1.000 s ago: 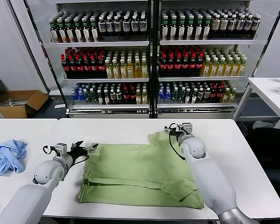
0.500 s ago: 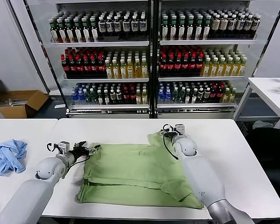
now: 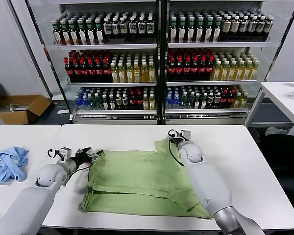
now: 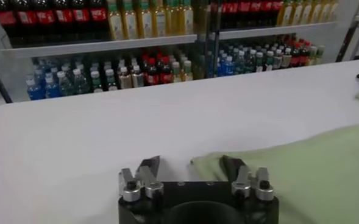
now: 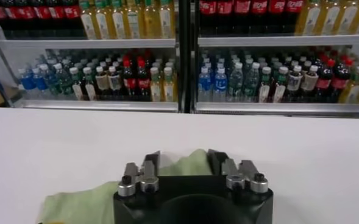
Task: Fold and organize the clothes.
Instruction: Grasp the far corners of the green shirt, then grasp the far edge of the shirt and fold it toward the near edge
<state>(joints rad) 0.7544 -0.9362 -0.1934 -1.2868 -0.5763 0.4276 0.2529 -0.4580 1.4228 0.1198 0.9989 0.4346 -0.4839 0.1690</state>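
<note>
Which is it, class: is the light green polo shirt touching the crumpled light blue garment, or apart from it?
Apart. The head view shows the light green polo shirt on one white table and the crumpled light blue garment on the neighbouring table, bare tabletop between them.

Light green polo shirt [image 3: 142, 181] on white table [image 3: 255, 166]; light blue garment [image 3: 9, 164]; black claws.
</note>
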